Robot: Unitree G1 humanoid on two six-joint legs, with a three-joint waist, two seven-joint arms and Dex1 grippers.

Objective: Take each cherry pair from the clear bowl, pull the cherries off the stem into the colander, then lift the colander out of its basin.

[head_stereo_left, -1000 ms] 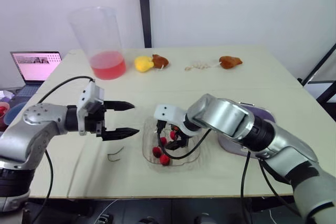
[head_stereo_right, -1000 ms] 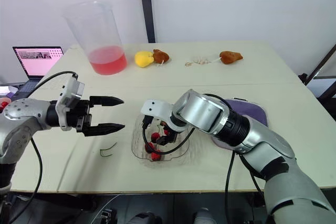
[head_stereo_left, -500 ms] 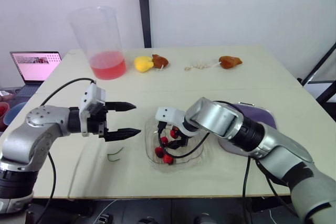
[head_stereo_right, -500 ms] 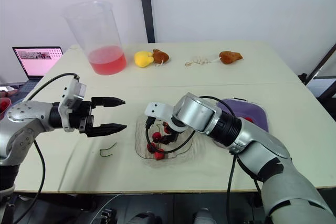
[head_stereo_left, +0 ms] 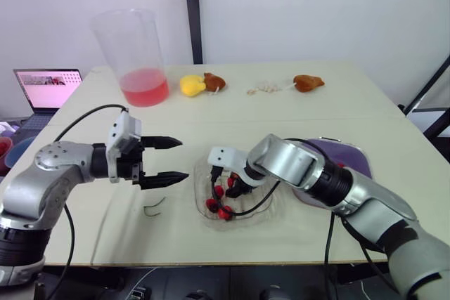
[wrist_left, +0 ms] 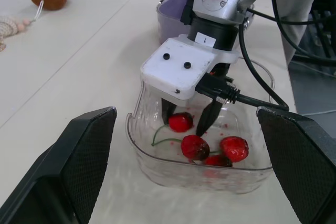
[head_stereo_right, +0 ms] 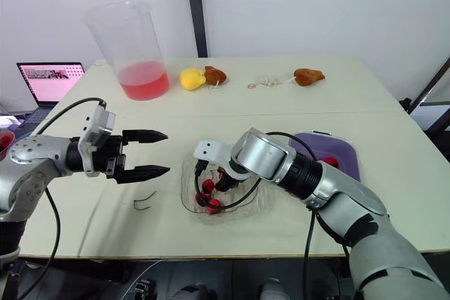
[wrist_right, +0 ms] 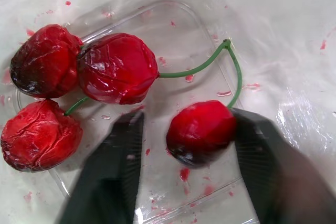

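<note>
Your right arm half-hides the purple basin (head_stereo_right: 336, 147); right hand (wrist_left: 185, 124), fingers narrowly apart, straddles a cherry (wrist_right: 202, 129) in the clear bowl (wrist_left: 137, 141); left hand (head_stereo_left: 181, 159) spread wide.

Clear, glossy plastic bowl (wrist_left: 137, 142), spattered with wet juice. Shiny, wrinkled skin on cherries (wrist_right: 118, 66). Matt, smooth table (head_stereo_left: 281, 114) beneath, with smooth plastic basin (wrist_left: 169, 14) alongside.

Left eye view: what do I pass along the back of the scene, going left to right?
laptop → clear jug with pink liquid → yellow lump → brown lump → string of beads → second brown lump
</note>
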